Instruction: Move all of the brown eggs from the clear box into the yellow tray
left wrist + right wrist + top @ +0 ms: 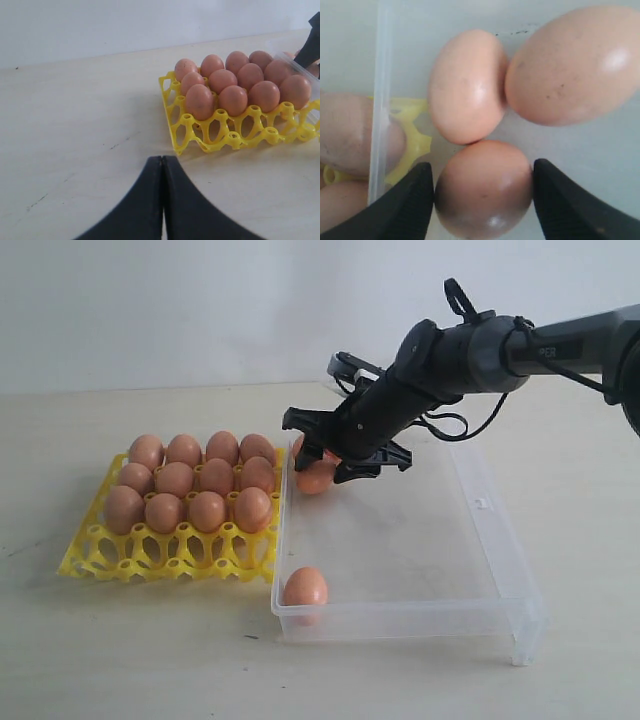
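pickup step: right claw [482,170] wide, astride one of brown eggs [484,200] in corner of clear box [420,615] next to yellow tray [100,550]. left claw [162,160] pinched together above counter [75,125]. next: close gently, lift clear of neighbour eggs [467,85].

I see the left gripper [163,161] with its two black fingers pressed together, above the pale table [75,125]. Beyond it sits the yellow tray [220,137]. Twelve brown eggs [233,100] fill its three farther rows. The rim of the clear box [299,65] shows at the tray's farthest corner.
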Available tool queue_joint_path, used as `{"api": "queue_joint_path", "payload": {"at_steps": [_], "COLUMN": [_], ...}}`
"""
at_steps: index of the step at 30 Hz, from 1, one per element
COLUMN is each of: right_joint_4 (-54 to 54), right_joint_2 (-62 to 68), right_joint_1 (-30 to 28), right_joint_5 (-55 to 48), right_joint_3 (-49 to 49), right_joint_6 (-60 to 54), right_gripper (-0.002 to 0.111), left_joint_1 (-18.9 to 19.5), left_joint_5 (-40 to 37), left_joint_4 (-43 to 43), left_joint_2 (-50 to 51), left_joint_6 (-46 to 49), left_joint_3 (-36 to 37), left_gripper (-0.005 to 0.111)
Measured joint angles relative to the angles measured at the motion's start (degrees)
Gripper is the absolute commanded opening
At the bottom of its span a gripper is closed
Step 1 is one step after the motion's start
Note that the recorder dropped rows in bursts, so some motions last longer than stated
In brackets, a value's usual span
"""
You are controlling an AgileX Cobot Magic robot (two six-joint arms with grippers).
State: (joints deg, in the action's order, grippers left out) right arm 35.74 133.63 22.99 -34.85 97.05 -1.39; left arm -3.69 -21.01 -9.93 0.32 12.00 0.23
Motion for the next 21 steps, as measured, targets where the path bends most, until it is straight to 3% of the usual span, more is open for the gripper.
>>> {"api": "queue_joint_path", "payload": {"at_steps": [15,17,21], "right_joint_4": [2.2,2.2,2.3], "right_joint_2": [1.4,1.4,1.5], "right_joint_1": [0.0,0.0,0.0], "right_joint_5": [3.8,3.8,3.8], "right_joint_3": [0.3,0.3,0.3], "right_joint_6": [0.3,0.3,-0.9], "right_gripper": [0.053,0.04,0.0], "left_joint_1": [0.0,0.0,0.0], "left_joint_5": [0.0,0.0,0.0], "left_joint_4": [0.0,0.0,0.0], "left_joint_2": [0.0,0.0,0.0], "left_joint_6": [0.0,0.0,0.0], "left_joint_3": [0.0,0.0,0.0], "left_gripper": [0.0,0.0,0.0]}}
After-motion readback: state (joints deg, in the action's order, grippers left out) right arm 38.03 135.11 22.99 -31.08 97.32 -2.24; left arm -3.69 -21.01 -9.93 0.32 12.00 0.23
